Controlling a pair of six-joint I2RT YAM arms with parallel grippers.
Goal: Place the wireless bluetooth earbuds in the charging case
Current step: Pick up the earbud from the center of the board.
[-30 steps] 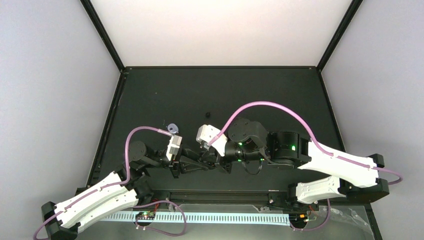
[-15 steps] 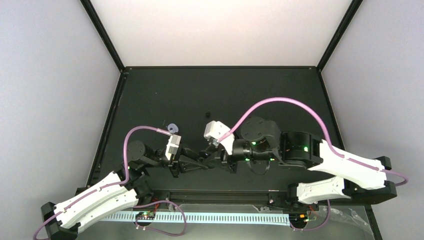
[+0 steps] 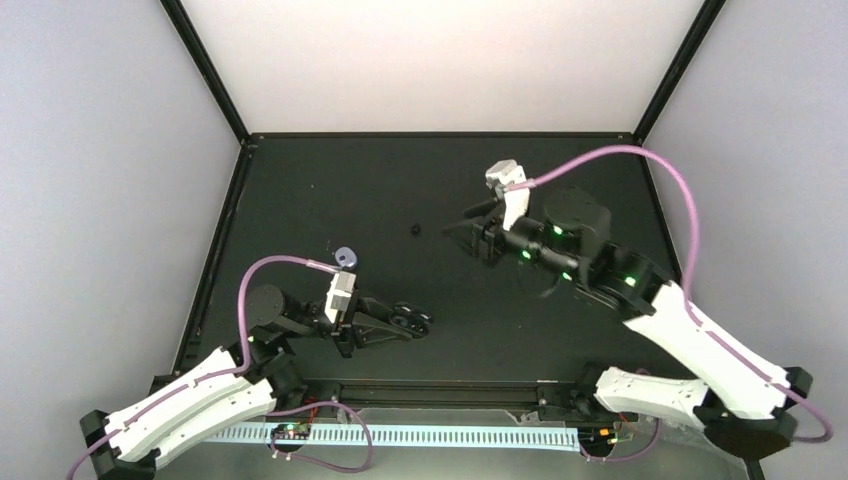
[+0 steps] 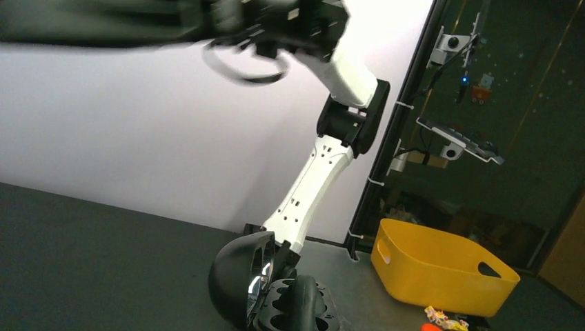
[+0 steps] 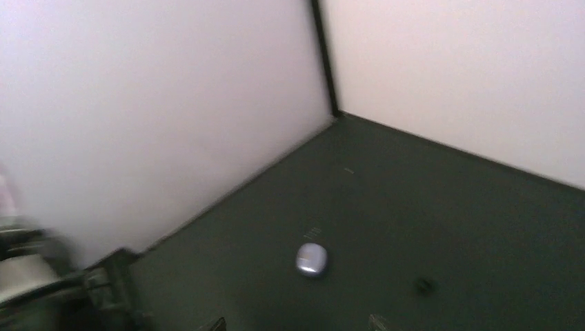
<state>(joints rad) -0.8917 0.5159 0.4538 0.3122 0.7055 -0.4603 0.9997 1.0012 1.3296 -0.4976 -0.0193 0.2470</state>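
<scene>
The black charging case (image 4: 238,283) stands with its lid swung open, and my left gripper (image 4: 293,314) is shut on its base. From above, that gripper (image 3: 400,322) holds the case (image 3: 418,320) low over the mat's near middle. One tiny black earbud (image 3: 415,229) lies on the mat; the right wrist view shows this earbud (image 5: 424,285) too. My right gripper (image 3: 470,232) hangs open to the right of the earbud, nothing between its fingertips (image 5: 376,321). Inside the case's wells I cannot see.
A closed lavender pebble-shaped case (image 3: 346,256) lies left of the earbud and appears as a case (image 5: 312,259) in the right wrist view. White walls enclose the black mat (image 3: 560,330). A yellow bin (image 4: 441,269) sits beyond the table.
The right arm has swung away from the case held in the left gripper, up towards the back right, and its jaws have opened. The left arm has stayed still.
</scene>
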